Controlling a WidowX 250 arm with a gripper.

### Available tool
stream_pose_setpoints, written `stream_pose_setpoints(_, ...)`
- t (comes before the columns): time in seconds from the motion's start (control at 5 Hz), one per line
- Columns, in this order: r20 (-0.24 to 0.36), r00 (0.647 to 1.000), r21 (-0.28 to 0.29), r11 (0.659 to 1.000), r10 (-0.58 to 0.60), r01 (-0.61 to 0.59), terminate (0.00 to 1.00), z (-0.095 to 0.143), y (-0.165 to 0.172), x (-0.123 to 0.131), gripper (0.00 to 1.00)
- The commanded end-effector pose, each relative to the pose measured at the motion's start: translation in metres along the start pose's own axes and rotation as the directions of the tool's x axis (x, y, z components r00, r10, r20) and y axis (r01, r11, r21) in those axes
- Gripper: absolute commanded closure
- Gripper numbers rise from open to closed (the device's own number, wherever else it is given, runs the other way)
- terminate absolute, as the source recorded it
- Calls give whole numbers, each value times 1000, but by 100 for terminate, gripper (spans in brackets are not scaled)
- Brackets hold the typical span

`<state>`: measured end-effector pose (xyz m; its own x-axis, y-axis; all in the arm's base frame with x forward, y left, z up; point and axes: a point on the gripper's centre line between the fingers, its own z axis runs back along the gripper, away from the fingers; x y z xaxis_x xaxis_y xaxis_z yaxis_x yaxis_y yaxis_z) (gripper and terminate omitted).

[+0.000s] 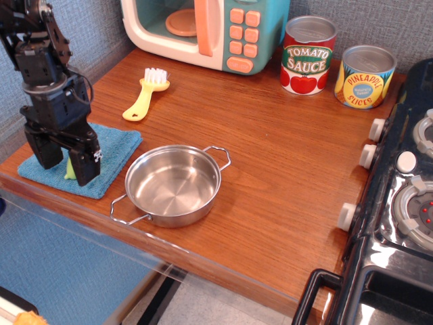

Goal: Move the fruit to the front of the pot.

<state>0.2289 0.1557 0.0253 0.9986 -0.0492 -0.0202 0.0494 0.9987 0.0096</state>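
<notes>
I am straddling the fruit (70,169) with my gripper (64,161) spread apart, at frame left, left of the pot (173,184).

Your arm is matte black throughout, built of blocky, angular housings stacked into a chunky wrist. A thin black cable loops out beside the wrist block. The gripper (64,157) ends in two thick, squared black fingers (85,159), one bearing a small pale marking.
</notes>
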Motion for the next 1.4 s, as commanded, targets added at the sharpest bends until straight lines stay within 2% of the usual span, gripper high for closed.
stream_pose_setpoints(0.0, 31, 1000, 31, 1000, -6, 5, 0, 9, 3, 5, 0)
stream_pose_setpoints(0.6, 14, 1000, 10, 1000, 12, -12, 0, 1, 10, 10, 0)
stream_pose_setpoints(0.8, 20, 1000, 0, 1000, 17, -17, 0, 1, 11, 11, 100)
stream_pose_setpoints(1.0, 36, 999, -13, 1000, 6, -6, 0, 8, 7, 10, 100)
stream_pose_setpoints(1.2, 136, 991, -54, 998, -16, 24, 0, 48, -1, 16, 100)
